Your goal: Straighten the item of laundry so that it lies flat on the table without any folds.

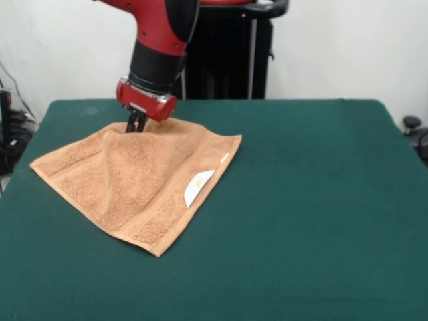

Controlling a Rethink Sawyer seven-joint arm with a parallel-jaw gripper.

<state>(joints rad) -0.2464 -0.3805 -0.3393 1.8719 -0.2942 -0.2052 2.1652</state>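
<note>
The table [321,221] is filling the lower frame with its dark green surface, bare across the bottom and the right half. The orange-tan towel [134,180] is lying on the left half of it, turned like a diamond, its nearest corner pointing toward the lower middle of the frame. A woven border band is running along its lower right edge, and a white label [198,187] is sitting there, folded over onto the cloth. The left corner is reaching almost to the table's left edge. Farther back, the fabric is rising into a ridge toward its top corner in the upper left, so it is not lying flat. There the gripper [136,124] is coming down from the red and black arm [160,40], its dark fingers pinching together on the raised towel corner. Behind the table the black pedestal [227,53] is standing against a white wall
</note>
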